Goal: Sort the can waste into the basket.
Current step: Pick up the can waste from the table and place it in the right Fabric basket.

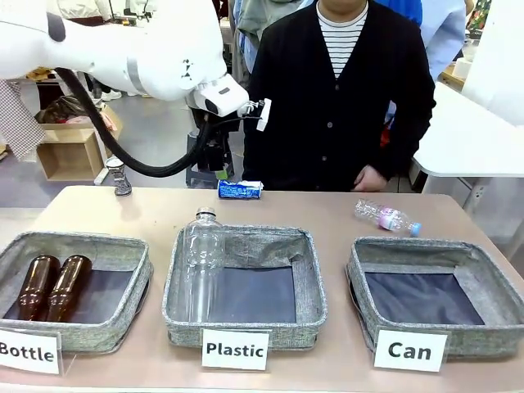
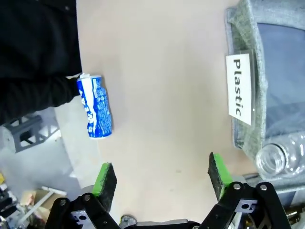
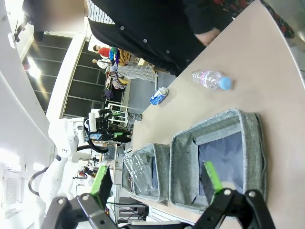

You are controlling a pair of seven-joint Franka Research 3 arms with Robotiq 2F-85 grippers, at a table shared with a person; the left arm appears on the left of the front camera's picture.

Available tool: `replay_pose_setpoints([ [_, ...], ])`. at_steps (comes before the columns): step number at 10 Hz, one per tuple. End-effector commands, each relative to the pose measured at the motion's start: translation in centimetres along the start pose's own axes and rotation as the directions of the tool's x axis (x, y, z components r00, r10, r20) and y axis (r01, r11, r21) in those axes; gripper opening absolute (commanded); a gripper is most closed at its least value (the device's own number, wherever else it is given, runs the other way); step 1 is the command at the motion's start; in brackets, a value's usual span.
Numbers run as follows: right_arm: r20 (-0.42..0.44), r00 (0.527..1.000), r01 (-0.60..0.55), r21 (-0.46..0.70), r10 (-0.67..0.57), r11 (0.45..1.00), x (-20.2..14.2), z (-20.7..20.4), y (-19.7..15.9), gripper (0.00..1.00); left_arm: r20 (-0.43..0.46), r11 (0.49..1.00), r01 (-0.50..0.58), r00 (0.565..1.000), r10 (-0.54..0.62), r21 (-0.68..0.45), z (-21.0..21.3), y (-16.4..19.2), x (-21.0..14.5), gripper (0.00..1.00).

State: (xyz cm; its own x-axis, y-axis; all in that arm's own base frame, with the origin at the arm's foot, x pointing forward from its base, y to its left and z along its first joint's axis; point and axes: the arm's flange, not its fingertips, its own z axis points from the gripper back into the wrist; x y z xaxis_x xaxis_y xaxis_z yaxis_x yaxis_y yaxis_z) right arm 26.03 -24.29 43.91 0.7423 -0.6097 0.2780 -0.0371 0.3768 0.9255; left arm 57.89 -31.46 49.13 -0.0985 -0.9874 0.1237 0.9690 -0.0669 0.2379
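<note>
A dented blue can (image 1: 240, 190) with white lettering lies on its side at the table's far edge, in front of the person. In the left wrist view the blue can (image 2: 95, 107) lies beyond my left gripper (image 2: 162, 174), which hangs open above the table with nothing between its pads. A slim dark silvery can (image 1: 120, 176) stands upright at the far left corner. The grey basket (image 1: 360, 282) labelled "Can" sits at the front right with only its dark bottom showing. My right gripper (image 3: 157, 179) is open off to the side of this basket (image 3: 250, 138), with the blue can (image 3: 159, 95) far off.
The "Plastic" basket (image 1: 315, 282) in the middle holds a clear bottle (image 1: 202, 262). The "Bottle" basket (image 1: 139, 278) at the left holds two brown bottles. Another clear bottle (image 1: 386, 217) lies behind the "Can" basket. The person's hand (image 1: 372, 178) rests at the far edge.
</note>
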Motion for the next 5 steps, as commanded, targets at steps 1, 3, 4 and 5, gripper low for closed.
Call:
replay_pose_setpoints([
  [1,0.017,1.000,-0.025,0.023,0.025,0.999,0.2,-0.1,0.0,1.00,0.004,0.999,0.025,1.000,-0.025,0.020,0.5,-1.3,-1.3,1.00],
  [3,0.017,1.000,-0.025,0.023,0.025,0.999,0.2,-0.1,0.0,1.00,0.057,0.989,-0.128,0.991,0.124,0.072,-0.2,3.2,-1.7,1.00],
  [4,0.017,1.000,-0.025,0.023,0.025,0.999,0.2,-0.1,0.0,1.00,0.086,0.986,-0.131,0.989,0.123,0.099,-1.9,6.8,-1.7,1.00],
  [5,0.017,1.000,-0.025,0.023,0.025,0.999,0.2,-0.1,0.0,1.00,0.092,0.986,-0.153,0.985,0.146,0.070,-4.2,9.2,-1.6,1.00],
])
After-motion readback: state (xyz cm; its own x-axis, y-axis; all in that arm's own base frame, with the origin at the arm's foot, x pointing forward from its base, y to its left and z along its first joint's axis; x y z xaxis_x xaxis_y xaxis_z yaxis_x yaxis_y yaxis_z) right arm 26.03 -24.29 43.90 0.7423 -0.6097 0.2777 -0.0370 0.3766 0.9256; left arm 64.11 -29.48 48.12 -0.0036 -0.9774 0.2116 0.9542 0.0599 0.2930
